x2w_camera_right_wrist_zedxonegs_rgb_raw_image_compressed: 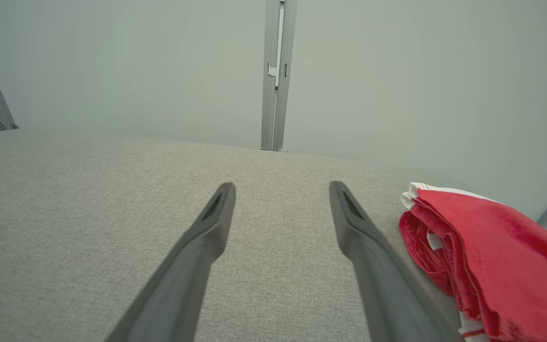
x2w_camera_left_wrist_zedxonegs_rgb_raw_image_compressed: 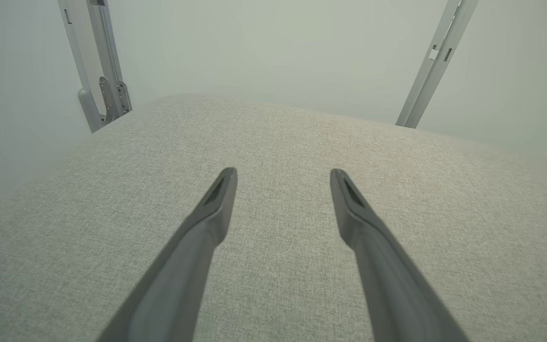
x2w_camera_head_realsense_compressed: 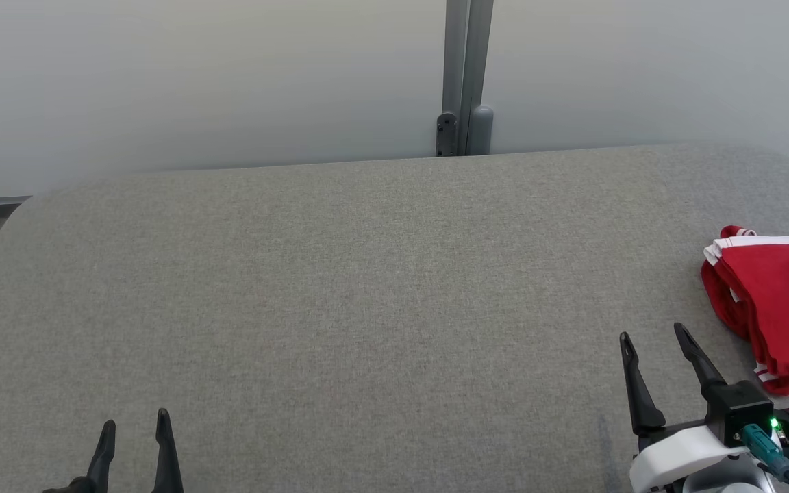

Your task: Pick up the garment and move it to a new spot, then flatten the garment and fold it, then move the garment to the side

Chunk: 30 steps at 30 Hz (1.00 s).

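At the right edge of the grey fabric-covered table point(x2w_camera_head_realsense_compressed: 367, 287), a red garment point(x2w_camera_head_realsense_compressed: 778, 308) with white trim lies in a folded bundle, partly cut off by the head view's border. The right gripper point(x2w_camera_head_realsense_compressed: 653, 332) hovers just beside it on its left, fingers spread apart and holding nothing; the nearer finger stands close to the cloth without touching it. Well apart, at the lower left, the left gripper point(x2w_camera_head_realsense_compressed: 135, 419) is likewise spread and empty over bare fabric. Behind the table, a grey metal post point(x2w_camera_head_realsense_compressed: 466, 75) divides the pale wall.
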### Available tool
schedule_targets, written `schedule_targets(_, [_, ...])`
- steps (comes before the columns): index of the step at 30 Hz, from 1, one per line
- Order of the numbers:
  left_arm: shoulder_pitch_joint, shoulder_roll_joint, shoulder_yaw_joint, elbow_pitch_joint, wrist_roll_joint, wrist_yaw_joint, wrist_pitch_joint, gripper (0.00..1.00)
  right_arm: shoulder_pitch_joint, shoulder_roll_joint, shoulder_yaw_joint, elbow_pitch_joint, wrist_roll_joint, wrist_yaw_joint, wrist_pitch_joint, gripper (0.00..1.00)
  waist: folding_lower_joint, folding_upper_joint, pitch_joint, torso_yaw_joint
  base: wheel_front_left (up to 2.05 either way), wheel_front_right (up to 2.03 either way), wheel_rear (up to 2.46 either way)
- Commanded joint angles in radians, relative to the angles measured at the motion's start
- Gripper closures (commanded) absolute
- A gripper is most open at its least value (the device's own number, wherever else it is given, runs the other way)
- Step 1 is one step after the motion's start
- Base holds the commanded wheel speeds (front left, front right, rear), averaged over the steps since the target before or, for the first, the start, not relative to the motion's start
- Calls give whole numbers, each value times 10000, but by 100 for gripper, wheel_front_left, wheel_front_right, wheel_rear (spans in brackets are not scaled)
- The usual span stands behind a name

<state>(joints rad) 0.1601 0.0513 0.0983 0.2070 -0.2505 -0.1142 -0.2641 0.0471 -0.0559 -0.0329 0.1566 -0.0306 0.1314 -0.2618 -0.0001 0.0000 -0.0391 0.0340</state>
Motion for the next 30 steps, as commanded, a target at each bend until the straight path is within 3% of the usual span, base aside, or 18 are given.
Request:
schedule_targets(1, [-102,-2,-34,-39,-57,-39,3,0,-66,0,-61,-13,-47,-15,-39,0,1,0,0,5,0,0,0])
schedule_targets(8, [-87,5,-312,-119,-7,-131,3,0,75,29,-120,19,-8,-15,-39,0,1,0,-1,-44,0,0,0])
schedule_targets(9, [-1,-13,-355,-98,2,-104,2,100,17,42,-113,15,4,0,0,100,1,0,-1,-45,0,0,0])
schedule_targets(14, [30,-74,-368,334,-73,-100,29,100,189,124,-114,472,106,0,83,100,1,0,1,-47,0,0,0])
schedule_targets(30, [-563,-58,-251,339,-2889,-115,812,100,-197,106,-273,546,3500,-2,858,100,1,0,54,-84,0,0,0])
